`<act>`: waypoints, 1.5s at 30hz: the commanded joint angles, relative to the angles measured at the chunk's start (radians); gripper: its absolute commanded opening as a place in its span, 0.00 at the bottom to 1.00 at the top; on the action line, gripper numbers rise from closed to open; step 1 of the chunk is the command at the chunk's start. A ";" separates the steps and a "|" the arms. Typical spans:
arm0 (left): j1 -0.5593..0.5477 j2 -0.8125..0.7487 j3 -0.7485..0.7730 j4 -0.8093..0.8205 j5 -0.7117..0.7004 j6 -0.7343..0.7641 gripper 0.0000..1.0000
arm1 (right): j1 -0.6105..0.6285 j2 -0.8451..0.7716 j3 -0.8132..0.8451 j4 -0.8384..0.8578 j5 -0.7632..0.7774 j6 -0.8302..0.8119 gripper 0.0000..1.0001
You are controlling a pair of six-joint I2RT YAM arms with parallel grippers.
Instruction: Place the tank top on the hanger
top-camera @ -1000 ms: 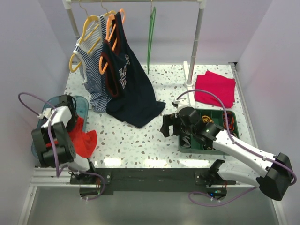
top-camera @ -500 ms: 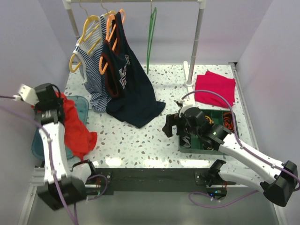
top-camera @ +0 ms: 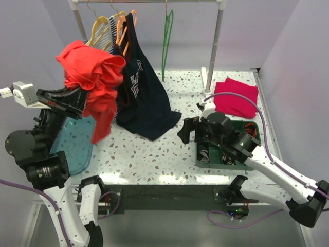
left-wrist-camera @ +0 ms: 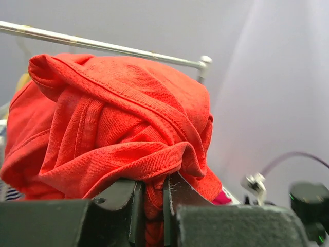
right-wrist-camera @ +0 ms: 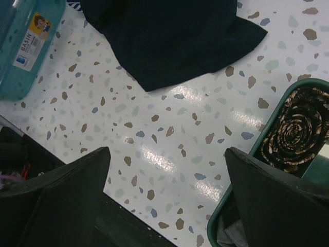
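1. A white speckled terrazzo table has walls close on its left, far and right sides. Bare surface shows between the basin on the left and the tray on the right.
2. A metal clothes rail on white posts spans the far edge.
3. A navy fabric tank top hangs from the rail's left part, its hem draped on the table. Its pale chest lettering is partly hidden and cannot be read.
4. A soft, crumpled, plain red-orange tank top is held high at far left, in front of the hanging clothes and above the basin.
5. A translucent teal plastic basin sits at near left. Its label reads "BASIN".
6. A dark green plastic tray sits at near right, holding a rolled brown patterned item.
7. A folded magenta cloth lies at far right.
8. A thin bright green hanger hangs alone at the rail's middle, with free space either side.
9. The left gripper is clamped on a fold of the red-orange tank top.
10. The right gripper has its jaws wide apart over bare table, just left of the tray.
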 commanded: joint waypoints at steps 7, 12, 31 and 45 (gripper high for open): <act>-0.127 -0.067 -0.274 0.240 0.258 -0.173 0.00 | 0.004 -0.017 0.056 -0.012 0.076 -0.013 0.99; -0.179 -0.090 -0.406 0.118 0.228 -0.062 0.00 | 0.004 -0.028 0.005 0.011 0.090 0.022 0.99; -1.317 -0.062 -1.116 0.151 -0.758 -0.311 0.61 | 0.017 0.055 -0.173 0.112 0.032 0.197 0.95; -1.317 0.024 -0.745 -0.262 -0.991 -0.064 0.58 | 0.319 0.131 -0.185 0.141 0.085 0.167 0.83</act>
